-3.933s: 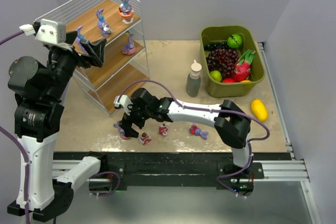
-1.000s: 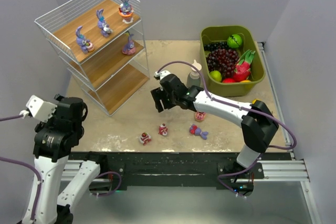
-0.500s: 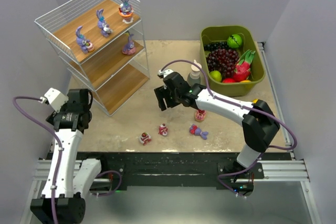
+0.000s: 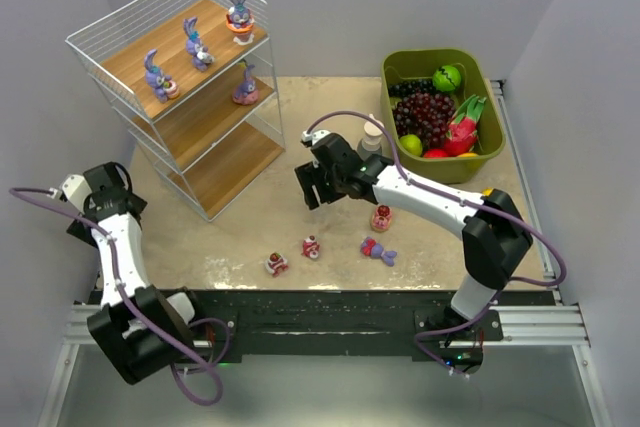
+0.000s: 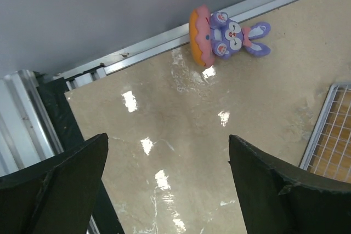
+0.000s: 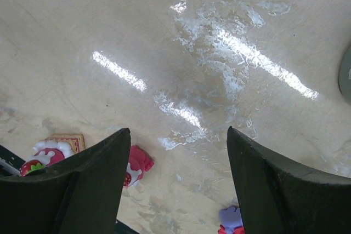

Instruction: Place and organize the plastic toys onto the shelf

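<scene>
top view, 12 o'clock = far wall.

near edge, 6 to 7 o'clock: two red-and-white cake pieces [image 4: 276, 264] [image 4: 311, 246] sit on the table [image 4: 300, 107]. a purple bunny [image 4: 379, 250] lies flat just to their right. a pink-based cake piece [image 4: 381, 217] stands a little further in, under the right forearm.

left arm: folded tight at 9 o'clock, off the table's left edge, wrist tipped down. left gripper [image 5: 167, 157] has its jaws wide apart with nothing between them. its camera shows a bunny on a pink base [image 5: 222, 28] lying on its side against the edge rail, well ahead of the fingers.

right arm: stretched from its 5 o'clock base across to table centre, wrist pitched down. right gripper [image 4: 310, 192] hangs over bare tabletop, jaws apart and empty. the near-edge toys are behind its fingers.

shelf [image 4: 225, 162] at 10 to 11 o'clock: three bunnies [image 4: 157, 75] [image 4: 194, 42] [image 4: 239, 12] stand in a row on the top board, and one bunny [image 4: 245, 82] stands on the middle board. the bottom board is bare.

green bin [image 4: 490, 142] of fruit at 1 o'clock.
</scene>
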### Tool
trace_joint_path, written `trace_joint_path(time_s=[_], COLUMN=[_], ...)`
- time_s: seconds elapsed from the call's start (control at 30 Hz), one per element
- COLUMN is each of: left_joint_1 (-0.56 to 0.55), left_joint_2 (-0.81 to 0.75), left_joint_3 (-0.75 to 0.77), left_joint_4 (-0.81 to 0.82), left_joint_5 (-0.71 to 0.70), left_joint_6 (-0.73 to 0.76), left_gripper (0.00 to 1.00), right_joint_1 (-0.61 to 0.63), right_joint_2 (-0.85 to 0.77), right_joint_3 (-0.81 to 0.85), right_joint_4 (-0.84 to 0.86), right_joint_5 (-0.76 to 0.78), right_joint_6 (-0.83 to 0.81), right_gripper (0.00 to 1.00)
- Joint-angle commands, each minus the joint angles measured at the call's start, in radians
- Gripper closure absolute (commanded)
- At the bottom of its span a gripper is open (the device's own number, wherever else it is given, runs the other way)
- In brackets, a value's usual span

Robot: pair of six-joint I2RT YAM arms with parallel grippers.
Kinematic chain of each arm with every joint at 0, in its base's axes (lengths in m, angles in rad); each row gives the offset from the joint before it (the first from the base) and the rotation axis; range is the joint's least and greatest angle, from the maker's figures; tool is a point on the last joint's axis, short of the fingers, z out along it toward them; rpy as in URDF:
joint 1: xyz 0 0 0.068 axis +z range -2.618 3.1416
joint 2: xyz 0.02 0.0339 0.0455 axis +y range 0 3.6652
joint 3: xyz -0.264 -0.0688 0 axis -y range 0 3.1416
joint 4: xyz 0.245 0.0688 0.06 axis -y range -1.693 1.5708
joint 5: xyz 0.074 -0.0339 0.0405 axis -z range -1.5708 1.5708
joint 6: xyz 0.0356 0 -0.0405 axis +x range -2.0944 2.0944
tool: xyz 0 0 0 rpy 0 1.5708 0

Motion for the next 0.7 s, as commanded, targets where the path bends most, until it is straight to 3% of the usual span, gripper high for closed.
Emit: trace_joint_path(time_s=[0.0, 0.37, 0.67], left_joint_1=[0.06, 0.108, 0.114], left_joint_2=[0.094, 0.222, 0.353], left_joint_3=[0.04, 0.0, 0.062], left_joint_4=[0.123, 0.357, 0.416], left_joint_5=[0.075, 0.101, 0.083], left_joint_6=[0.036, 0.031, 0.027], left_gripper=[0.04, 0.02, 0.21], right_joint_1=[-0.009, -0.013, -0.015], right_joint_2=[0.016, 0.073, 0.092], right_joint_3=[0.091, 0.191, 0.21], right_joint_4=[-0.042, -0.102, -0.1], right_joint_5=[0.012, 0.034, 0.052], right_joint_6=[-0.033, -0.072, -0.079], right_gripper=[0.26, 0.25, 0.25])
